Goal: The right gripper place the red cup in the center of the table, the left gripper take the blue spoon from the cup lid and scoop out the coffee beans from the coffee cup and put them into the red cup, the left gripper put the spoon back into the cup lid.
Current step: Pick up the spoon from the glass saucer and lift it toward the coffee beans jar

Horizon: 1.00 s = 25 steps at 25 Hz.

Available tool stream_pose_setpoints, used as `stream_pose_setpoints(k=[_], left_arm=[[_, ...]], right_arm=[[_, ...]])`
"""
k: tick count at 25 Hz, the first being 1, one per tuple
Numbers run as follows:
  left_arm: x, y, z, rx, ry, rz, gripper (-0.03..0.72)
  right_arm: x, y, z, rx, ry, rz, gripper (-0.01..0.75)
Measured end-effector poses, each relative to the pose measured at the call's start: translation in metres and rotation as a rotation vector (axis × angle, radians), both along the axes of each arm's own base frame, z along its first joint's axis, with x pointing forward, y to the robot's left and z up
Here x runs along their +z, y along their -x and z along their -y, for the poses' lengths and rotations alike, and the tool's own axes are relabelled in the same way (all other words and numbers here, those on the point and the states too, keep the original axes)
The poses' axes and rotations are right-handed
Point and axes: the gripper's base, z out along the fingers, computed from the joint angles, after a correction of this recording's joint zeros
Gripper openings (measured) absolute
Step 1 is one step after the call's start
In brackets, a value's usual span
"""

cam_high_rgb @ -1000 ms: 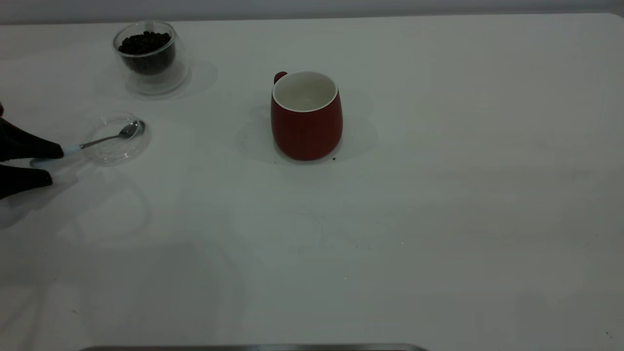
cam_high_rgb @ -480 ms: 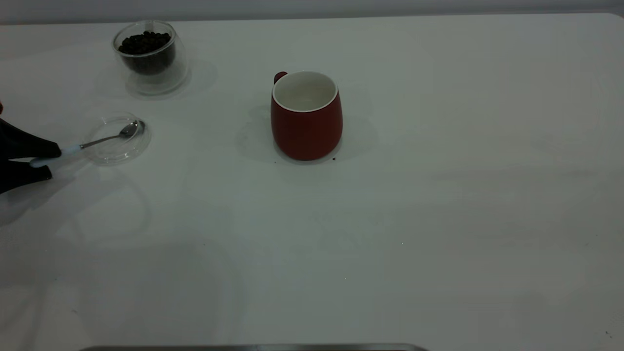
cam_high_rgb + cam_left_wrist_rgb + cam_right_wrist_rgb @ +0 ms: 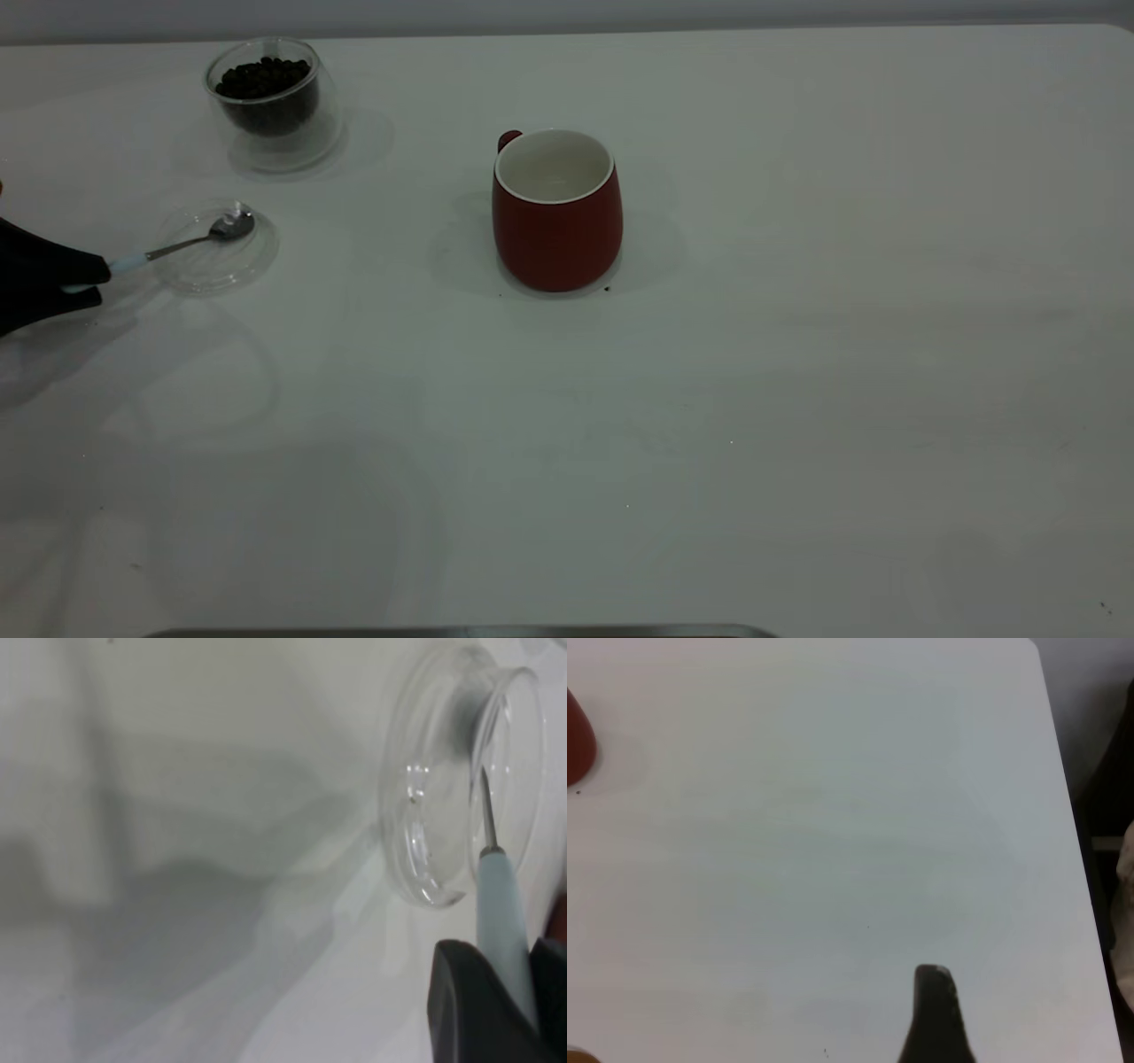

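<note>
Left hand (image 3: 84, 276), a black wedge-tipped arm end at the worktop's left edge, is pinched on the pale blue-white handle of the small metal-bowled blue spoon (image 3: 182, 244). In the left wrist view the handle (image 3: 500, 912) runs between the two dark fingers (image 3: 469, 1005), so the hold looks firm.

Spoon's long axis points away from the hand toward the worktop's middle, angled slightly to the far edge. Its bowl sits over the far part of the shallow clear glass cup lid (image 3: 215, 248); whether it touches the glass or is just lifted, I cannot tell.

Key relation for the next move: the small clear double-walled glass coffee cup (image 3: 275, 102), heaped with dark roasted coffee beans (image 3: 263, 78), stands near the far-left corner of the large white worktop (image 3: 709, 425), beyond the lid and a little toward the middle from the hand. The spoon tip already leans roughly that way. My guess is a lift clear of the lid's rim, then a carry toward the far edge.

Rounded dark-red ceramic cup (image 3: 556, 213), white inside, stands upright about centre of the worktop, well apart from the lid, and shows no beans.

Right hand (image 3: 935, 1014) is parked over bare worktop near the right edge; only one dark fingertip shows, but the hand is spread open.
</note>
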Motion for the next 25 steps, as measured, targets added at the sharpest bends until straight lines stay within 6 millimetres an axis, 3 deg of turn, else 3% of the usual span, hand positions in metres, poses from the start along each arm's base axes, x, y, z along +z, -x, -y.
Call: stream_pose_setpoints(k=[19, 25], left_arm=[[0.004, -0.001, 0.004, 0.020, 0.084, -0.011, 0.135], [0.019, -0.001, 0.001, -0.042, 0.018, -0.004, 0.127]], right_arm=[[0.000, 0.000, 0.000, 0.000, 0.000, 0.000, 0.590], [0.000, 0.000, 0.000, 0.000, 0.000, 0.000, 0.590]])
